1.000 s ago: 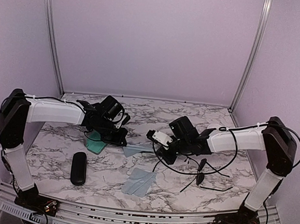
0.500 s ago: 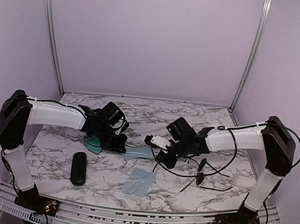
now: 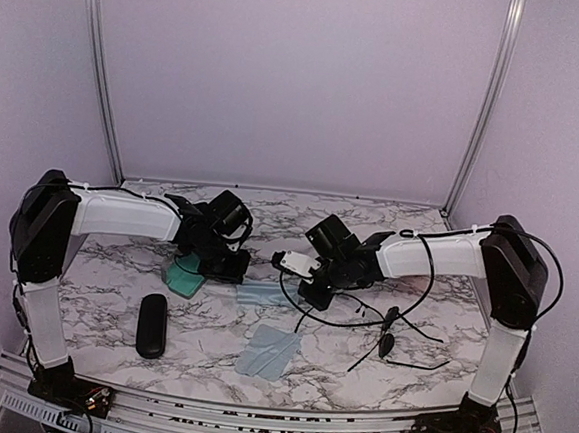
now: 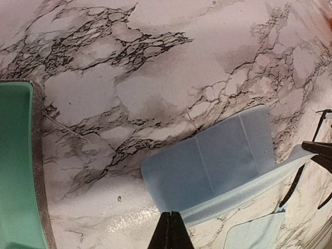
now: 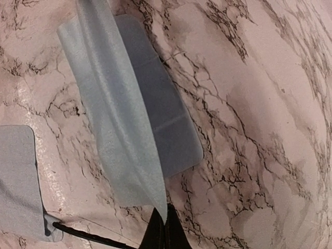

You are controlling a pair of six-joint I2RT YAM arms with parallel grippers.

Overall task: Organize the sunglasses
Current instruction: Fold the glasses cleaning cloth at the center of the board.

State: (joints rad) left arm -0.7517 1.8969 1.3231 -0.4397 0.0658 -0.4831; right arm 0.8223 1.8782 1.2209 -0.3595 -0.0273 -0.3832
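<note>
- The left pincer [image 4: 170, 231] is clenched on one edge of a blue cloth [image 4: 218, 155].
- The right pincer [image 5: 162, 231] is clenched on the cloth's opposite end, which is raised off the marble surface [image 3: 114, 278].
- The sunglasses [image 3: 388, 341] lie on the surface at the right pincer's 4 o'clock, apart from it.
- A black case [image 3: 152, 324] lies at the left pincer's 7 o'clock.
</note>
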